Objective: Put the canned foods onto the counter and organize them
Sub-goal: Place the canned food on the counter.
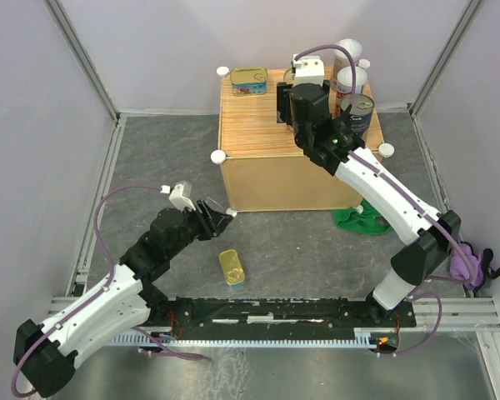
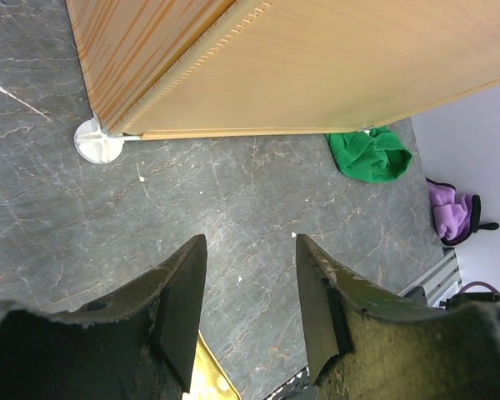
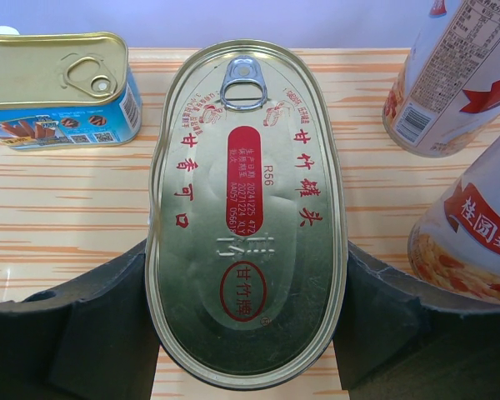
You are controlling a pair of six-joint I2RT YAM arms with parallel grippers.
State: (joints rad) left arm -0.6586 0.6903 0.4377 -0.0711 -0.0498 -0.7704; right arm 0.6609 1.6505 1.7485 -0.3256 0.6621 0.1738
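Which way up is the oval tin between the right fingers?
Lid up and level: the oval tin shows its pull tab and red label to the right wrist camera, with the counter beneath.

A robotics laboratory test cell is shown. The counter [image 1: 258, 125] is a plain wooden box with white knobs, set on a grey stone-patterned table [image 1: 167, 158]. Behind the counter and to both of its sides, the table is closed in by bare pale wall panels [image 1: 192, 42] held in aluminium posts [image 1: 81, 54]. In front of the counter, two robot arms [image 1: 383, 192] are bolted to a black mounting plate [image 1: 275, 312] carried on aluminium rails [image 1: 475, 310], and lilac cables [image 1: 327, 47] are looped along them. Canned foods [image 1: 250, 81] are stood on the counter, and a green cloth [image 1: 358, 221] is bunched at its front right corner
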